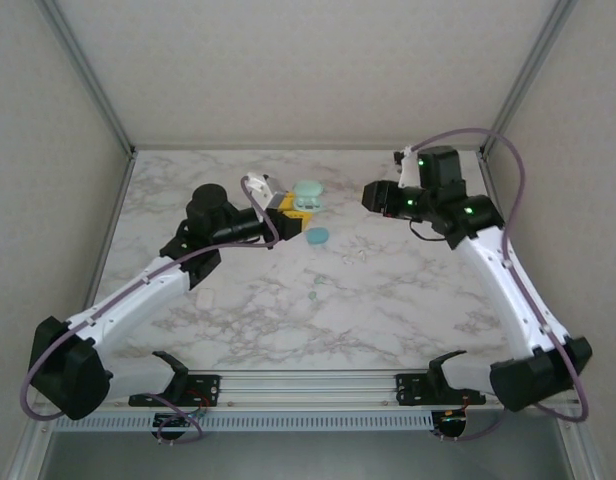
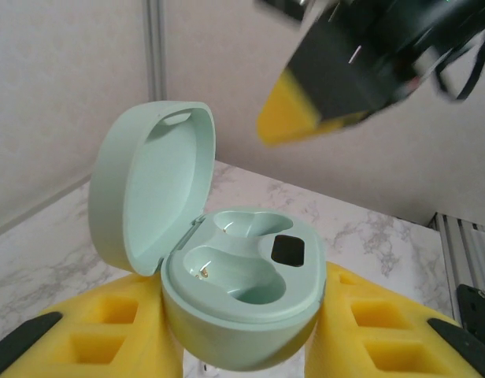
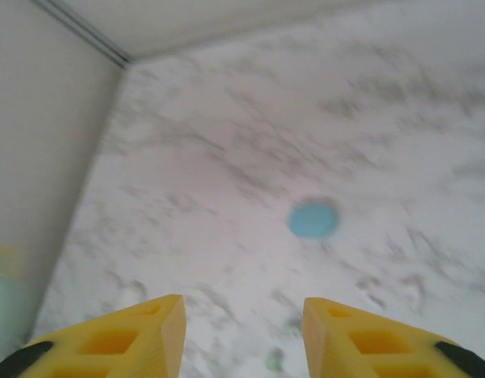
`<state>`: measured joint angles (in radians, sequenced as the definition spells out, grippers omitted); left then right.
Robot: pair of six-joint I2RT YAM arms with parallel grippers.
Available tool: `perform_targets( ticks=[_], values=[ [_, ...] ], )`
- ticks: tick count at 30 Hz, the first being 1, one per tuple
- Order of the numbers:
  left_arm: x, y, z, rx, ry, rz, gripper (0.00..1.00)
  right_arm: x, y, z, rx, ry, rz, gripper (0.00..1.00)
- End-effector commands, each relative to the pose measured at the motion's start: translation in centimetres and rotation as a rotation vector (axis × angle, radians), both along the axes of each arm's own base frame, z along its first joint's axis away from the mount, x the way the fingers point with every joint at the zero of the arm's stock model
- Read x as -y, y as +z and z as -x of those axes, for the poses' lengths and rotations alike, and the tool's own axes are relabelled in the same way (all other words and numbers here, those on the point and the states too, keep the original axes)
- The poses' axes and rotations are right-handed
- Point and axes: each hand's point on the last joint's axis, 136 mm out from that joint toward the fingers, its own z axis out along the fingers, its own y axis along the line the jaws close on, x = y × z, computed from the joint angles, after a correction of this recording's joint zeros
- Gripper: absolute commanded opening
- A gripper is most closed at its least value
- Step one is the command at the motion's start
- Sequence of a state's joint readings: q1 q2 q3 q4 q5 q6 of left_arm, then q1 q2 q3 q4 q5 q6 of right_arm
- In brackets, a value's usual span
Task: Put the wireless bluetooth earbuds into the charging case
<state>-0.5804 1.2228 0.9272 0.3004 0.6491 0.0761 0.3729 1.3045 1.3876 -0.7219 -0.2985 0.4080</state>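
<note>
Mint plastic: one charging case (image 2: 250, 315), lid (image 2: 148, 181) up, both wells (image 2: 227, 272) empty, is being clamped by the left gripper (image 1: 281, 210), upper centre. One earbud (image 1: 311, 296) is being left mid-frame below one teal disc (image 1: 317, 237). The right gripper (image 3: 242, 305) is closing, empty.

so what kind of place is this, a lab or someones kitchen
Most likely a robot test cell, not a home: a marble-patterned tabletop boxed in by plain pale walls on aluminium frame posts, with a left arm and right arm bolted to a metal rail.
</note>
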Motion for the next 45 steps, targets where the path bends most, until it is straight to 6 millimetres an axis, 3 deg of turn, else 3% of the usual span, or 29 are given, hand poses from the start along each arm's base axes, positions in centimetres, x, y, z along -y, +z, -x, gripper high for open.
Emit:
perform_targets(
  ticks=[1,7,11,15,20,22,27,35,45],
  values=[
    [-1.5,2.5,0.5,0.062,0.051,0.055,0.23,-0.8,-8.1,1.9,-0.283,0.052,0.063,0.41],
    [-3.4,2.6,0.8,0.076,0.113,0.05,0.24,-4.6,-15.8,3.7,-0.438,0.182,0.261,0.43],
    [-4.4,2.8,1.1,0.084,0.134,0.043,0.24,-7.6,-18.9,3.8,-0.49,0.258,0.306,0.38],
    [-4.9,3.1,1.5,0.092,0.144,0.038,0.24,-8.7,-21.3,3.2,-0.527,0.29,0.385,0.35],
    [-5.4,3.4,1.8,0.102,0.154,0.033,0.24,-9.9,-22.8,3.1,-0.559,0.346,0.427,0.34],
    [-5.5,3.5,1.9,0.107,0.161,0.032,0.24,-10.4,-23.4,3.3,-0.561,0.368,0.439,0.27],
    [-5.6,3.7,2.0,0.11,0.161,0.03,0.24,-11.0,-23.9,4.0,-0.545,0.42,0.479,0.28],
    [-5.7,4.1,2.1,0.12,0.164,0.034,0.24,-11.2,-24.7,4.3,-0.438,0.578,0.583,0.45],
    [-6.1,5.0,2.5,0.145,0.175,0.021,0.24,-11.4,-26.0,4.8,-0.365,0.76,0.626,0.46]
  ],
)
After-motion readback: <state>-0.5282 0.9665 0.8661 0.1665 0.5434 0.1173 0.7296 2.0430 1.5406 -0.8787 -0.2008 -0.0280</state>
